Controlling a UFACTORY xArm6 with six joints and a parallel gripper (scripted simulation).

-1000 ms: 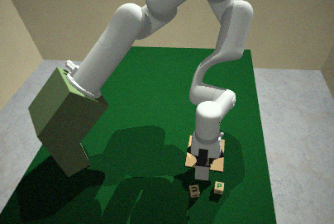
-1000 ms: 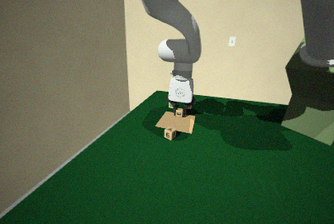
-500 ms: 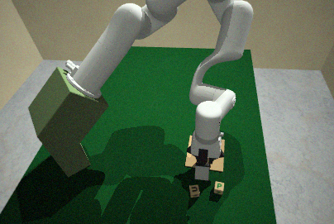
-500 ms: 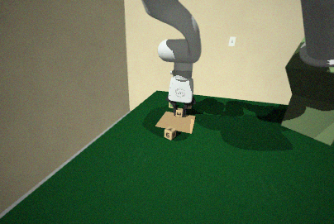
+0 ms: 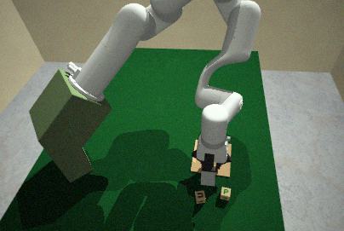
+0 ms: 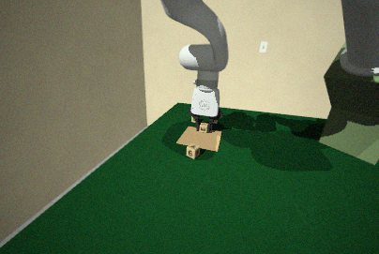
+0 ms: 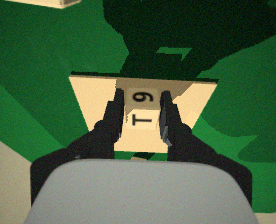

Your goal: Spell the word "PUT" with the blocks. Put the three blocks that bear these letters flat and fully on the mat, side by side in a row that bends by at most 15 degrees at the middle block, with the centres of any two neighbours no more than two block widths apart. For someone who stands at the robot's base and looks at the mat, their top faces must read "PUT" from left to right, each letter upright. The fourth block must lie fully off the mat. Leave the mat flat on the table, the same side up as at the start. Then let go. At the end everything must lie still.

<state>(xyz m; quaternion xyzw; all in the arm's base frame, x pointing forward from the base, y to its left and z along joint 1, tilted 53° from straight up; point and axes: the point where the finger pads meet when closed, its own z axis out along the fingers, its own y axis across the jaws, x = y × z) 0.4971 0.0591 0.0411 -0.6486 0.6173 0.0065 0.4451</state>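
The T block (image 7: 142, 118) (image 6: 204, 127) stands on the tan mat (image 7: 91, 95) (image 6: 202, 141) (image 5: 225, 170), near the edge on the top view's side. Its T faces up; the bar of the T points away from the base. A sideways 9 or 6 is on its side. My gripper (image 7: 141, 100) (image 6: 204, 129) is open around it, with narrow gaps. The P block (image 5: 226, 193) and the U block (image 5: 200, 197) lie off the mat, letters up; the P is upright in the top view. The fourth block (image 6: 192, 152) is beside the mat's opposite edge, a 6 or 9 on its side; its top letter is unclear.
The green table (image 5: 140, 78) (image 6: 141, 194) surrounds the mat. The arm hides much of the mat in the top view. The P and U blocks are close together in front of the mat there. The arm's shadow covers the area around the mat. The base pedestal (image 5: 74, 125) is far left.
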